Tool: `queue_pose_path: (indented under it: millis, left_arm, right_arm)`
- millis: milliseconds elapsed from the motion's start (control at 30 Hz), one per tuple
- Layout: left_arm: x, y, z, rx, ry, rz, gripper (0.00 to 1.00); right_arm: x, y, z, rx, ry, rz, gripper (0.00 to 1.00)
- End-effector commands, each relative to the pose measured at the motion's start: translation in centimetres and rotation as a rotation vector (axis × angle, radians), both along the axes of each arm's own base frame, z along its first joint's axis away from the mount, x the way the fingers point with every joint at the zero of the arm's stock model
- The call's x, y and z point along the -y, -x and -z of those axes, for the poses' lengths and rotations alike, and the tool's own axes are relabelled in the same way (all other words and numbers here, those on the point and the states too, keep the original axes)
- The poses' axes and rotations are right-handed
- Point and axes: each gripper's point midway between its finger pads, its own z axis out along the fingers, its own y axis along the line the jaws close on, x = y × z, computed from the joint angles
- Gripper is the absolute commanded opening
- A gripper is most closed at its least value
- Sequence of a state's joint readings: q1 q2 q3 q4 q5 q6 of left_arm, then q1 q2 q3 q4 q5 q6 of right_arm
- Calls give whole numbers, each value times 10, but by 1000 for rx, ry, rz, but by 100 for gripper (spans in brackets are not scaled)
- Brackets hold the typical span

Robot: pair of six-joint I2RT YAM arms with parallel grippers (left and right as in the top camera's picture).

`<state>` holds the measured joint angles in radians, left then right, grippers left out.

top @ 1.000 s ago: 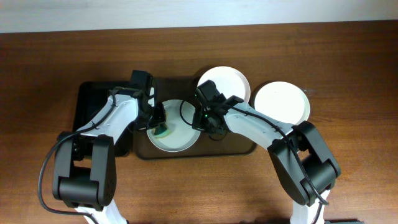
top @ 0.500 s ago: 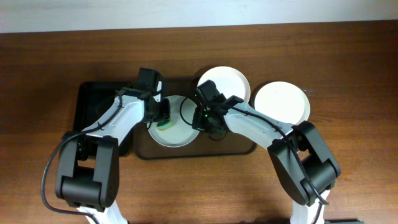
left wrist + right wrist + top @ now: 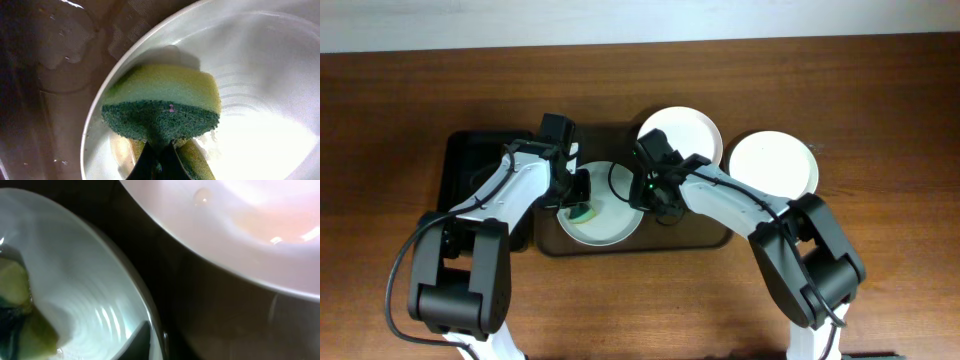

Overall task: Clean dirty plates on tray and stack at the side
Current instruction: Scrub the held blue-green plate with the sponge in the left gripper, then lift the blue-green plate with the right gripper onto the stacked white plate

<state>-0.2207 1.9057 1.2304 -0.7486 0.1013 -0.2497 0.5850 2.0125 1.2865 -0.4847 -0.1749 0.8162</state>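
3 round white plates (image 3: 772,165) near far edge | 1 yellow-green sponge (image 3: 162,107) clamped by left gripper (image 3: 578,201) | right gripper (image 3: 642,192): closure cannot be told

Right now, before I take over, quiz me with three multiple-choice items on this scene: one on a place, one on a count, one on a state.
1. Where is the sponge?
A) on the plate in the left part of the tray
B) on the black tray
C) on the bare table

2. How many plates show in the overhead view?
A) two
B) three
C) four

3. How is the left gripper?
A) open and empty
B) shut on the sponge
C) out of view

Answers:
1 A: the sponge sits on the white plate inside the brown tray.
2 B: there is that plate, a far plate at the tray's right end, and a side plate on the table.
3 B: in the wrist view its fingers clamp the sponge's green side.
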Motion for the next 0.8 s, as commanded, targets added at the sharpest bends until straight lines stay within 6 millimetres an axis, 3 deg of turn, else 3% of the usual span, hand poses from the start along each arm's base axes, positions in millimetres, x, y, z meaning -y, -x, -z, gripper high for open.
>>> queue_pose_path:
  millis: [0,67,133,233,300,500,600,767]
  left_arm:
    - [7,7,3,-23,38,27,1]
    - [7,7,3,-23,38,28,1]
    - [7,7,3,-21,38,27,1]
    - [7,1,-3,-9,41,25,1]
    - [6,-11,-20,12,45,19,1]
    - [16,-54,-99,148,63,127,1]
    - [3,-76,-143,229,71,88,1]
    - [-21,-90,-154,264,80,-16,1]
  right_arm:
    - [-1,-3,13,-15,5,7,27]
    - [-1,-4,13,-13,4,7,28]
    - [-2,-3,13,-15,2,6,6]
    - [-6,0,12,-31,-22,-5,4]
    - [-6,0,12,-32,-22,-5,4]
    - [-5,2,12,-49,-35,-7,4]
    - [-4,2,9,-70,-71,-20,4]
    - [-1,-4,-18,-16,-53,-82,4]
